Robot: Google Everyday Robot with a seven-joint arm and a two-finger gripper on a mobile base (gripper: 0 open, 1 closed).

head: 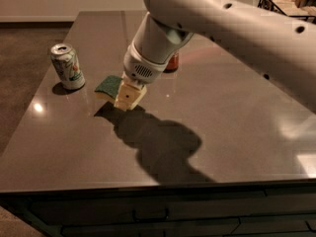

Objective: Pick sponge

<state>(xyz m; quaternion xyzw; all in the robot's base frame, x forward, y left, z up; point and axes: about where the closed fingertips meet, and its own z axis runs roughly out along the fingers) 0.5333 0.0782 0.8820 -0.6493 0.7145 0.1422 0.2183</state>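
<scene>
Sponge is left of centre held above the dark table, green scouring face up, with pale yellow foam showing along its near edge. Gripper is right at the sponge's right end, and its cream-yellow tip points down and overlaps that edge. The gripper is pinching the sponge. The sponge is lifted just off the table. A dark shadow starts directly below both. White arm spans down from the upper right and covers much of the far table.

Soda can stands upright just left of the sponge, not touching it. Its label is white with green and orange print, and I can't read the writing. Small red thing stands behind the wrist, mostly hidden, so I can't identify it. Black wire basket at the far right corner holds pale tan items, but I can't make out what they are.
</scene>
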